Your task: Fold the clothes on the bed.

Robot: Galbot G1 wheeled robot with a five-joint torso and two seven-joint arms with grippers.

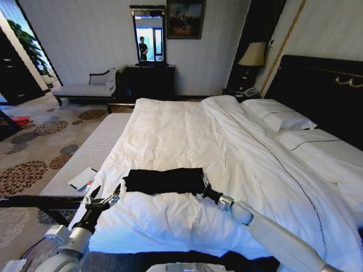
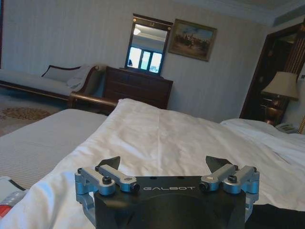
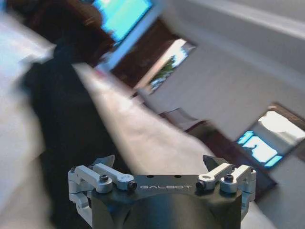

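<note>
The clothes lie as a flat black strip across the white duvet of the bed, near its front edge. My right gripper sits at the strip's right end, low over the duvet. In the right wrist view that gripper is open, with the black fabric beside and beyond its fingers. My left gripper hovers open a short way off the strip's left end, at the duvet's edge. The left wrist view looks past the spread fingers of the left gripper along the white duvet.
A grey padded bench runs along the bed's left side with a white flat item on it. Pillows and a dark headboard are at the right. A chaise, dresser and lamp stand by the far wall.
</note>
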